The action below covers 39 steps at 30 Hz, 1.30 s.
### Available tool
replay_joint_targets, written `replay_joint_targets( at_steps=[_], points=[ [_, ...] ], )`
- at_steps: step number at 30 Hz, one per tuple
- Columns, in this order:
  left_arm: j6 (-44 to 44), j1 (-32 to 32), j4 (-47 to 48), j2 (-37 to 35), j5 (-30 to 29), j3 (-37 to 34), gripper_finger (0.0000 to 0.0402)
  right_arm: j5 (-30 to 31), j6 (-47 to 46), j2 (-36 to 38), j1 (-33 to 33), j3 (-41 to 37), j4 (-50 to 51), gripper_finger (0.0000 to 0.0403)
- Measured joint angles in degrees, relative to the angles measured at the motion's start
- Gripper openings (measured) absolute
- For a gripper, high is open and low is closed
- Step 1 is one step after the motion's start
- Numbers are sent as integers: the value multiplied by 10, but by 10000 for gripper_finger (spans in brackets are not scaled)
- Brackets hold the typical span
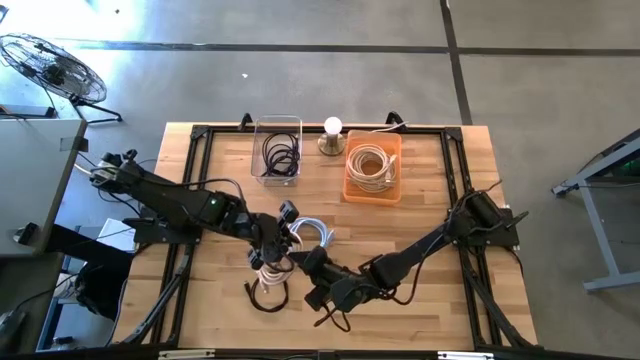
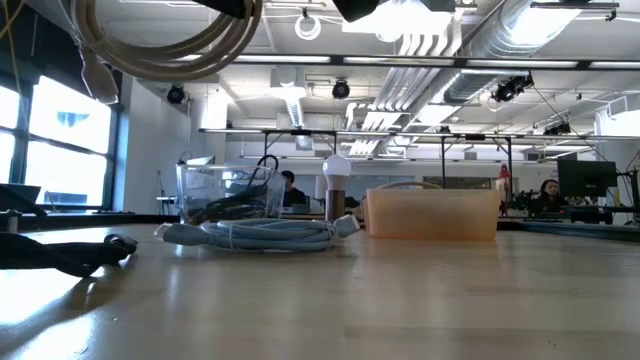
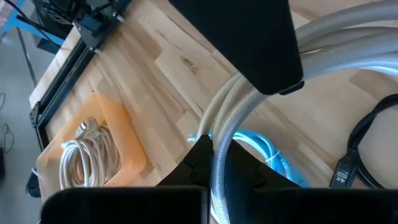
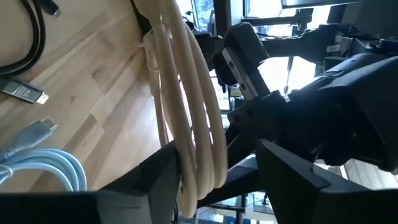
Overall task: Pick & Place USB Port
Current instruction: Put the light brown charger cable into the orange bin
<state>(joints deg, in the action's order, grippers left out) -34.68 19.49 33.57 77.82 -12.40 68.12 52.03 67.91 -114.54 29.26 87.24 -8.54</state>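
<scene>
A coiled beige cable (image 1: 270,272) hangs from my left gripper (image 1: 265,248), which is shut on it above the table's near middle. In the low view the coil (image 2: 170,50) hangs high above the wood. My right gripper (image 4: 217,155) stands open just right of it, with the coil's strands (image 4: 186,118) running down between its two fingers. I cannot tell whether they touch. A light-blue cable coil (image 1: 316,232) lies flat on the table behind the grippers, and a black cable (image 1: 265,298) lies near the front edge. My left gripper pinches several strands of the beige coil (image 3: 219,134) between its two fingers, coming slanting down from the table's left. The fingers lie across the strands. The coil hangs below the fingers, lifted clear of the table.
A clear bin (image 1: 278,150) holding black cables and an orange bin (image 1: 373,168) holding beige cables stand at the far edge, with a bulb lamp (image 1: 332,128) between them. A black connector (image 4: 25,93) and a blue plug (image 4: 31,135) lie on the wood.
</scene>
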Motion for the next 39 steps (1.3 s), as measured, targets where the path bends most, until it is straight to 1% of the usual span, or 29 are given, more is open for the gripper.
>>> replay_joint_targets(
  at_steps=[2, 4, 9, 13, 16, 19, 25, 27, 28, 32, 35, 36, 37, 39],
  points=[
    [0, 0, -3, -1, 0, 0, 10, 1, -5, 0, 0, 0, -1, 180],
    [0, 0, -5, -1, -1, 0, 10, 3, -18, 0, 0, 0, 3, 148],
    [-2, 0, -4, 0, -3, 0, 10, 12, -53, 0, -1, 0, 15, 35],
    [-2, -1, -7, 0, -11, 0, 10, 31, -77, 0, -3, 0, 16, 33],
    [-2, 0, -5, 0, -41, 0, 20, 36, -90, 0, -6, 0, 17, 33],
    [-2, 0, -4, 0, -78, 0, 48, 46, -92, 0, -8, 0, 21, 33],
    [0, 0, 14, 0, -160, 0, 121, 85, -124, 0, -12, 0, 53, 33],
    [4, 0, 28, 0, -188, 0, 146, 118, -139, 0, -13, 0, 74, 33],
    [5, 0, 39, 0, -202, 0, 157, 145, -147, 0, -13, 0, 86, 33],
    [30, 0, 85, 0, -250, 0, 194, 298, -162, 1, -19, 0, 131, 33],
    [58, 0, 123, -1, -272, 1, 211, 365, -224, 12, -26, 0, 178, 33],
    [70, 0, 136, -1, -273, 1, 213, 381, -248, 20, -29, 0, 193, 33],
    [82, 0, 145, 0, -280, 1, 215, 384, -271, 29, -32, 0, 207, 33],
    [107, 1, 172, -1, -290, 1, 215, 377, -330, 46, -40, 0, 228, 33]
  ],
)
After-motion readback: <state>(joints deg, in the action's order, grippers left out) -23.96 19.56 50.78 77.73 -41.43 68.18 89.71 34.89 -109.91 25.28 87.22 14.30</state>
